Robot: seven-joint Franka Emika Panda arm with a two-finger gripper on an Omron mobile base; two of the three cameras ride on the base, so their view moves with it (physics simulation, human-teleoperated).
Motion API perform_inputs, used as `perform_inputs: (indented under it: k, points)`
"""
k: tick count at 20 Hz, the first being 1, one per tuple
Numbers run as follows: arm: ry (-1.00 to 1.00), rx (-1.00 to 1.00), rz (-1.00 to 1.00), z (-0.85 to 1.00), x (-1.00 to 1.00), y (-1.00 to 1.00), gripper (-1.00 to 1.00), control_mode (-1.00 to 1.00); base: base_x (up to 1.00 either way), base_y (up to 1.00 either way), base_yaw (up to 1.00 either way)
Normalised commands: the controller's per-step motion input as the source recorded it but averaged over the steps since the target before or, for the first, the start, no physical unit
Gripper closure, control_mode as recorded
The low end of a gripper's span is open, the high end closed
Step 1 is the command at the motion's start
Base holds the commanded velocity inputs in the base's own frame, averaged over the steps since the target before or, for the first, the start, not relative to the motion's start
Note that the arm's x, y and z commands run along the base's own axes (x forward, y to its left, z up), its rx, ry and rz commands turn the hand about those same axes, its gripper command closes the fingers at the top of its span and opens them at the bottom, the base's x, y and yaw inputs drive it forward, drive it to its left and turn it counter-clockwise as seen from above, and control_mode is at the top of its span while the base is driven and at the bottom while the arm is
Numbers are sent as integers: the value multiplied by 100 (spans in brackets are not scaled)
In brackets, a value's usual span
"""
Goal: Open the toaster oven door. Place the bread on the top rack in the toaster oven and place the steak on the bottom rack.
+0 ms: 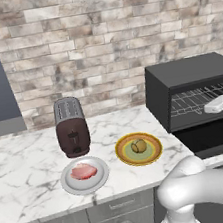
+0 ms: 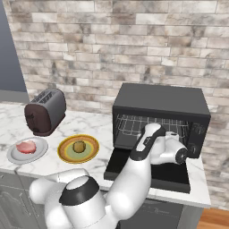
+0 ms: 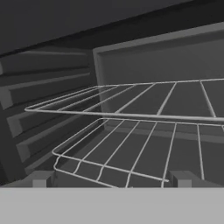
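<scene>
We see a black oven (image 2: pixel 159 99) with a dark inside, and its door (image 2: pixel 147 172) is black too. The two racks, top rack (image 3: pixel 144 98) and bottom rack (image 3: pixel 140 146), are thin silver wire. The bread (image 1: pixel 138 146) is tan-brown and lies on a green plate (image 1: pixel 139 150) with a yellow rim. The steak (image 1: pixel 83 172) is pinkish-red with paler edges, on a plain grey-white plate (image 1: pixel 85 176). The toaster (image 1: pixel 71 126) is dark brown with a grey metal top. The counter (image 1: pixel 26 166) is white marble with grey veins. The wall (image 1: pixel 98 39) has bricks in beige, grey and brown tones. The arm (image 2: pixel 134 174) is white with dark joints.
</scene>
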Motion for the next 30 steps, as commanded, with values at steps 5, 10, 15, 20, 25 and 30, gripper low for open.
perform_inputs:
  k: [5,10,15,20,25,30]
  points:
    - [0,0,0,-9,12,-1,-100,-100,0,0,0]
    - [0,0,0,-12,9,0,-100,-100,0,0,0]
    - [0,0,0,-5,16,0,-100,-100,0,0,0]
    - [0,-2,-2,-7,12,0,-100,-100,0,0,0]
    - [0,0,-2,-9,12,0,-100,-100,0,0,0]
    - [0,0,-2,-10,15,0,-100,-100,0,0,0]
